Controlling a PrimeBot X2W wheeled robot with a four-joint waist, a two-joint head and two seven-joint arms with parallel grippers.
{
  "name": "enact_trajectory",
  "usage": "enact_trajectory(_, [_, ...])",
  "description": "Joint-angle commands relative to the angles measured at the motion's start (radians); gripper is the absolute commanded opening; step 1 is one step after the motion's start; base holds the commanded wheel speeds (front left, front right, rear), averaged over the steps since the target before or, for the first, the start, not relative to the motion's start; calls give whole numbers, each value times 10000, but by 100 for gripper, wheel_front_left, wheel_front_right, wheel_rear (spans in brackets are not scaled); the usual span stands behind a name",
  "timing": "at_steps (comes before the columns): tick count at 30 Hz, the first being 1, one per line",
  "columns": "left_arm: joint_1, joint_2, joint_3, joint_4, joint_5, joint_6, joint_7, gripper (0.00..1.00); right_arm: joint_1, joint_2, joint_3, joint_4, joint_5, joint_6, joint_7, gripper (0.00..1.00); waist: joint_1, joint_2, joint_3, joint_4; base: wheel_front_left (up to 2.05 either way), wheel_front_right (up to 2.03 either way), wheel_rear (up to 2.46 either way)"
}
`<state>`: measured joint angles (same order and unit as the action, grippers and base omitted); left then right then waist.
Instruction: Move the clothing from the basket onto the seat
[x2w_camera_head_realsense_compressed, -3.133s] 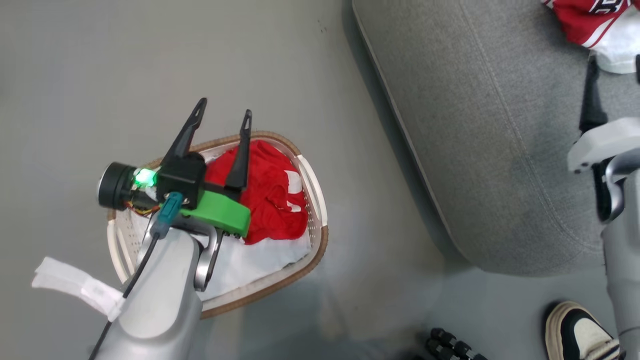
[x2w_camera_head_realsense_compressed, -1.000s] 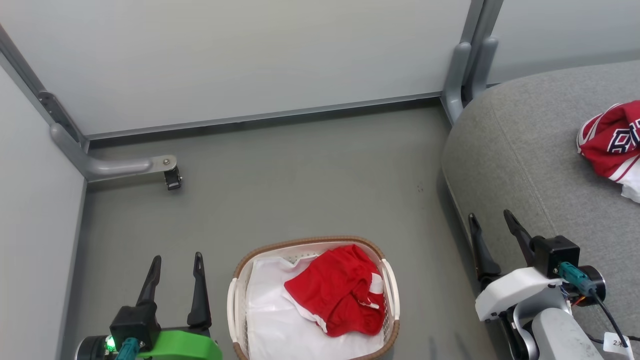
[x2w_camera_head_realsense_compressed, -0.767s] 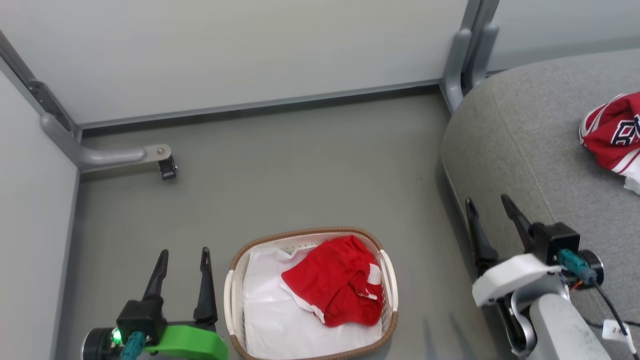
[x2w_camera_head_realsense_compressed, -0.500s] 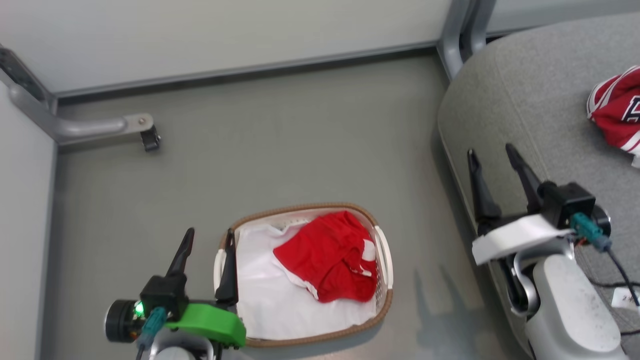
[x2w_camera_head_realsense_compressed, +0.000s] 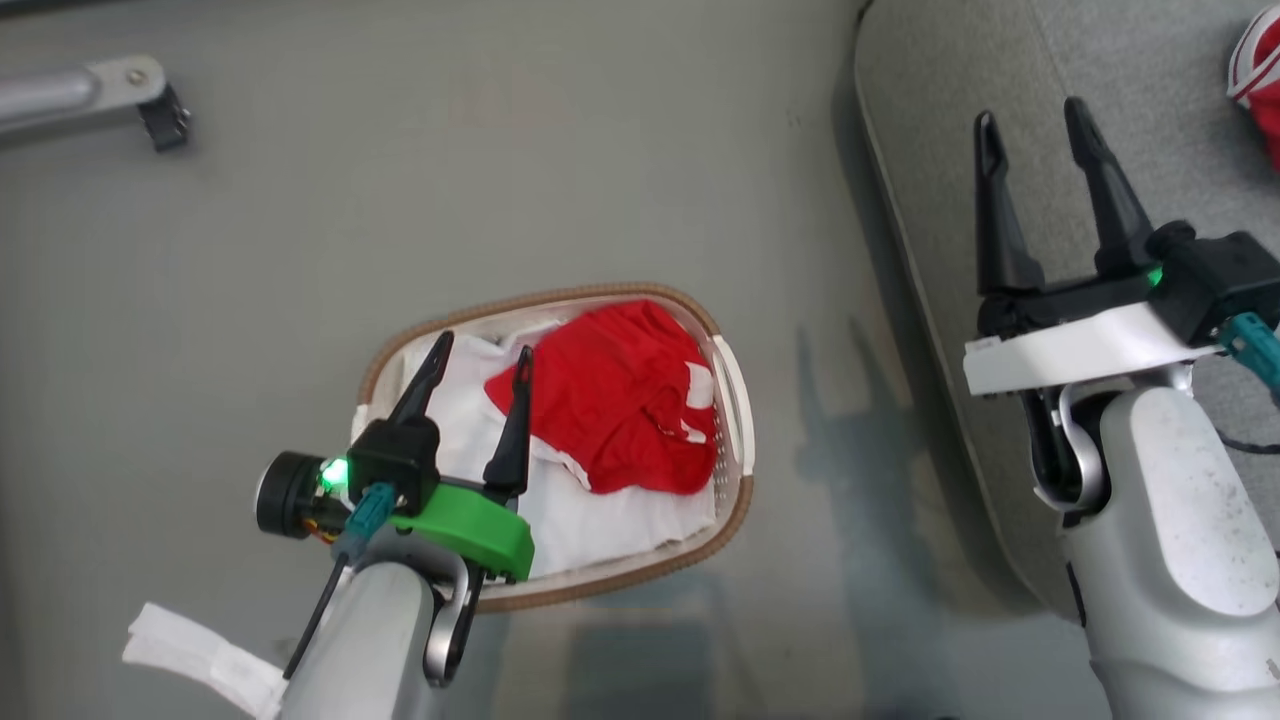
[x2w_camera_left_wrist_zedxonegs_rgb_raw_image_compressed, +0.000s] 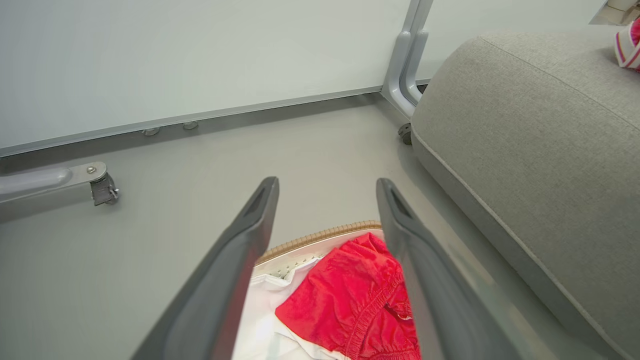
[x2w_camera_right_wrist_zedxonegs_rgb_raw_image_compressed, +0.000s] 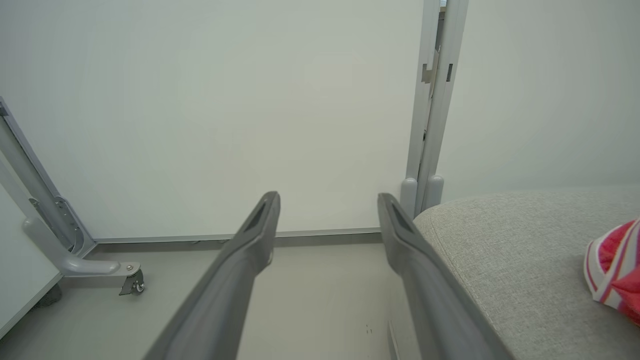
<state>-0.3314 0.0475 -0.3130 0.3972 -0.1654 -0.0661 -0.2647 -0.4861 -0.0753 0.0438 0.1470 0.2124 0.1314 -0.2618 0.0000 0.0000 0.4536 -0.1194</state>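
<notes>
Seat (x2w_camera_head_realsense_compressed: 1000, 300): grey cushion on my right; striped jersey (x2w_camera_head_realsense_compressed: 1262, 80) lies on it, well past my right gripper (x2w_camera_head_realsense_compressed: 1031, 112), which hangs over the cushion's edge, fingers spread, empty.
Basket (x2w_camera_head_realsense_compressed: 560, 297): on the floor (x2w_camera_head_realsense_compressed: 500, 180) near the seat; holds a white sheet (x2w_camera_head_realsense_compressed: 600, 520) with the red piece (x2w_camera_head_realsense_compressed: 610, 400) on top.
Left gripper (x2w_camera_head_realsense_compressed: 483, 345): above the basket, fingers parted, empty; red piece below, touching neither finger.
Caster foot (x2w_camera_head_realsense_compressed: 150, 95): well apart, far left.
</notes>
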Motion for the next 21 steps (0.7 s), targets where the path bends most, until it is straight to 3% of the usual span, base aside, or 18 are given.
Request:
enact_trajectory(1, [-335,64,-33,94,106,-61,5,100,-223,44,-19,-135,80,-14,-47,100,0,0,1181,-558,0,0,0])
enact_trajectory(21, [-2536,67,-573,2646,510,-380,5,100,-1407,226,120,-1303,468,-14,-47,100,0,0,3335,-1296,0,0,0])
